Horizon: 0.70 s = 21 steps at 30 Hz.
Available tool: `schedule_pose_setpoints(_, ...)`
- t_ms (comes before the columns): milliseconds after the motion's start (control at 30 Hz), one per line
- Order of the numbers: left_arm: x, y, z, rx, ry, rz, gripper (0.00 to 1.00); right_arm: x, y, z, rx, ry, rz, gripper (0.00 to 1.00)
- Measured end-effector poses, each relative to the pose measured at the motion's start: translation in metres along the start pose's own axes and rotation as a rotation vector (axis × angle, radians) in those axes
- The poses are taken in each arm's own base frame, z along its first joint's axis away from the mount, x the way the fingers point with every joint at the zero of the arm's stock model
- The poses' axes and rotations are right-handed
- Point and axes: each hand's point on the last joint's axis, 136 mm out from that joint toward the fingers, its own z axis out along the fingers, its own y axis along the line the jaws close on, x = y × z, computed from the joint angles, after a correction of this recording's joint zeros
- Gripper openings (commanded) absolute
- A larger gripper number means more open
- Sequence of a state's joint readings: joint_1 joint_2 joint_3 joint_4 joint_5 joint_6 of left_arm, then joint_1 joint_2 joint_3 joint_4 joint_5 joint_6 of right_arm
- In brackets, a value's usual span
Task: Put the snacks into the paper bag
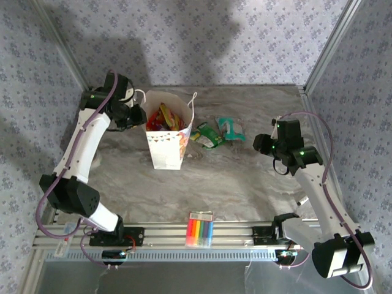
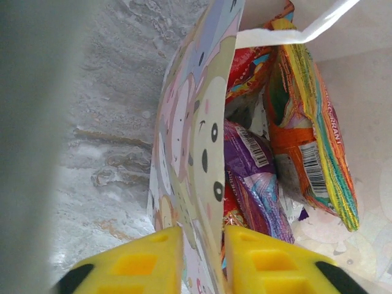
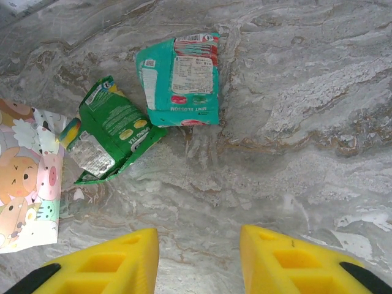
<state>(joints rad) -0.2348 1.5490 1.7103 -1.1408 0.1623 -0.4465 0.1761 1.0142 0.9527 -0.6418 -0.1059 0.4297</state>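
My left fingers (image 2: 162, 260) are closing on the paper bag (image 2: 190, 153) wall; right fingers (image 3: 131, 260) hang part open over the desk (image 3: 294, 122) near the green packet (image 3: 110, 131) and teal packet (image 3: 180, 79).

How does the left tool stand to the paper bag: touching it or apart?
Touching. The left wrist view shows the wall of the paper bag passing between the yellow fingers of the left tool, the fingers not yet closed on it.

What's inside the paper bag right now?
Inside the paper bag: the red packet, the orange packet and the purple packet. Whatever lies beneath them at the bottom is covered.
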Motion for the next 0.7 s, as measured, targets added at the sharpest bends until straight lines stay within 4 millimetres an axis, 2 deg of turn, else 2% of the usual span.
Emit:
schedule_pose_setpoints(233,-0.001,-0.003,0.003,0.002,0.000,0.008,0.14,0.003,0.003,0.012,-0.030,0.028,0.009,0.44)
schedule_pose_setpoints(467,-0.001,-0.003,0.003,0.002,0.000,0.005,0.12,0.006,0.007,0.045,-0.058,0.095,0.034,0.50)
schedule_pose_setpoints(700,-0.001,-0.003,0.003,0.002,-0.001,0.005,0.12,0.013,0.001,0.077,-0.036,0.175,0.061,0.54)
